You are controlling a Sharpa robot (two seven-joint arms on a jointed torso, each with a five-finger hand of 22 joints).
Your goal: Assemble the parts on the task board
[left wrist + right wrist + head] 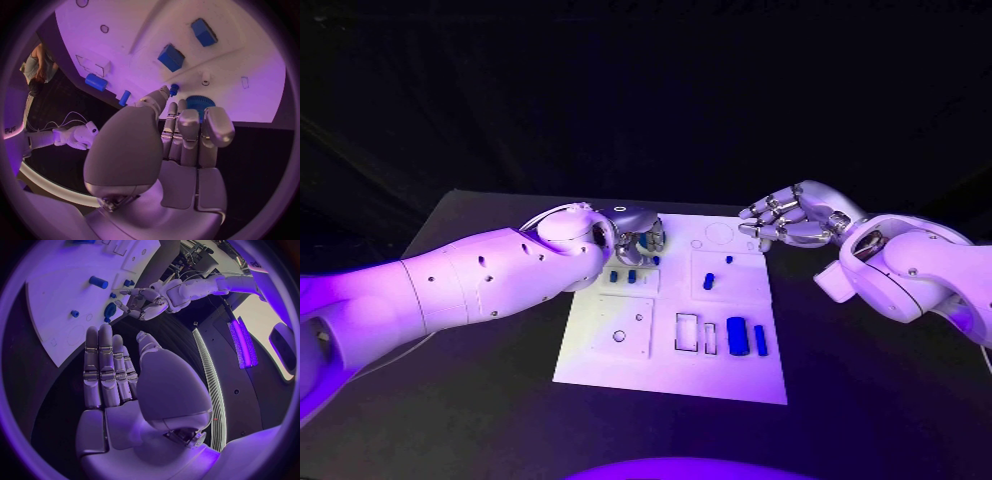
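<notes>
The left hand [635, 236] hovers over the far-left corner of the task board [603, 355]; its fingertips [173, 91] seem to pinch a small blue peg [174, 89], a ribbed blue disc [199, 102] just beyond; the right hand [790, 218] hangs partly open, fingers side by side, beside the board's far-right edge; the parts look smooth, hard plastic.

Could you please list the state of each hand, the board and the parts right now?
Left hand: over the board's far left corner, fingers by a round blue part.
Right hand: partly open, off the board's far right edge.
Board: flat on the table.
Blue bars: lying near the board's right edge.
</notes>
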